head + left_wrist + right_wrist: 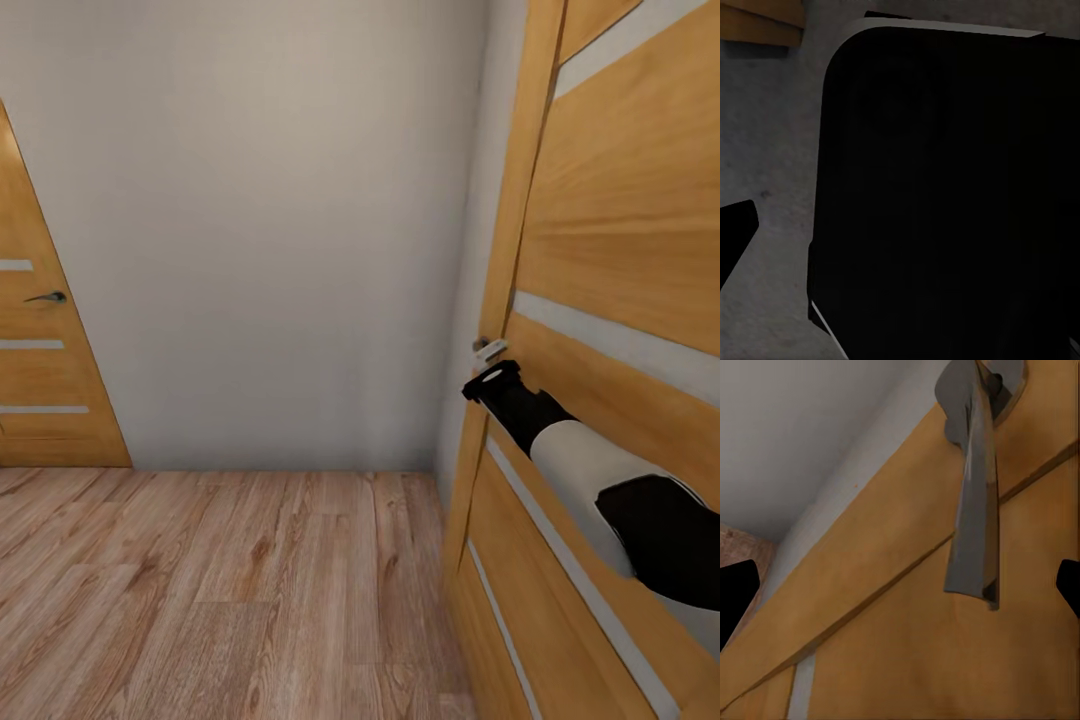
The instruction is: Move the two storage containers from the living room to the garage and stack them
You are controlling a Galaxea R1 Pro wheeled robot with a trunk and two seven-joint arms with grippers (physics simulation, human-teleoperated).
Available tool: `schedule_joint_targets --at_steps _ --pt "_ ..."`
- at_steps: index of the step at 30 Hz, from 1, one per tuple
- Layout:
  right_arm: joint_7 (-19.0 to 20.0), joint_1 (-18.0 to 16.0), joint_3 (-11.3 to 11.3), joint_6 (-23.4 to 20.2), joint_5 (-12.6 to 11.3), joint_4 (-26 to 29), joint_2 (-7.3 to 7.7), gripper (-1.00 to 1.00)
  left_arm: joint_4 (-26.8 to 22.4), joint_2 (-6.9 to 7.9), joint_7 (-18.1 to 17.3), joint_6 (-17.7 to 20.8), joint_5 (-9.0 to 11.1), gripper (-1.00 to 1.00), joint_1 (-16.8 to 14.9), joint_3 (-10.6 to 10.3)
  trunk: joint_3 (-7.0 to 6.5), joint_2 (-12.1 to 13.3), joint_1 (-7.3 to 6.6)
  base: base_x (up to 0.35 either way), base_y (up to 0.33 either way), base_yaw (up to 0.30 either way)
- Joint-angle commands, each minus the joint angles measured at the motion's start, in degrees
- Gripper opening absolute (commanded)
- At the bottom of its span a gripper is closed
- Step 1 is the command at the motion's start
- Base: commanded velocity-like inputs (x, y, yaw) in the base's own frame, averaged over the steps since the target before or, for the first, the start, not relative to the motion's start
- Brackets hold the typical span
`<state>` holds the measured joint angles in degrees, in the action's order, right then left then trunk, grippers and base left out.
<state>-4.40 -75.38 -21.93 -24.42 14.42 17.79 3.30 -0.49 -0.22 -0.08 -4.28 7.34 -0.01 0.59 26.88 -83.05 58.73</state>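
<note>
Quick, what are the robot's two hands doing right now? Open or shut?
Left gripper: cannot be told; its camera faces a dark panel.
Right gripper: open, fingertips either side of the door handle, not gripping it.

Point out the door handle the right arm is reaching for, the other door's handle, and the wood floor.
Near door handle [975, 510], right wrist view, lever's middle.
Far door handle [47, 297], head view, lever.
Wood floor [220, 590], head view, bare planks.

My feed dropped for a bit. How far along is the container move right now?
Nothing looks done yet: this is a light wood plank floor with grey walls, not garage concrete. In hand: the right arm reaches to the orange wooden door, the right gripper with fingertips spread either side of the grey metal lever handle, not closed on it. Still left: opening the door, then carrying and stacking both containers.
</note>
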Motion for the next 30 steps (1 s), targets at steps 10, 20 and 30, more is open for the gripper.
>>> schedule_joint_targets --at_steps 10,20,30 --pt "-0.17 -0.03 -0.2 -0.45 0.7 0.22 1.3 1.0 -0.04 -0.04 -0.01 -0.12 0.48 1.0 0.01 0.02 0.05 -0.03 0.0 0.0 0.0 0.0" --pt "-0.17 -0.03 -0.13 -0.45 0.7 0.3 1.96 1.0 -0.04 -0.04 -0.01 -0.12 0.48 1.0 0.01 0.02 0.05 -0.03 0.0 0.0 0.0 0.0" --pt "0.01 -0.03 -0.04 -0.45 0.7 0.38 3.9 1.0 -0.04 -0.05 -0.01 -0.12 0.48 1.0 0.01 0.02 0.05 -0.03 0.0 0.0 0.0 0.0"
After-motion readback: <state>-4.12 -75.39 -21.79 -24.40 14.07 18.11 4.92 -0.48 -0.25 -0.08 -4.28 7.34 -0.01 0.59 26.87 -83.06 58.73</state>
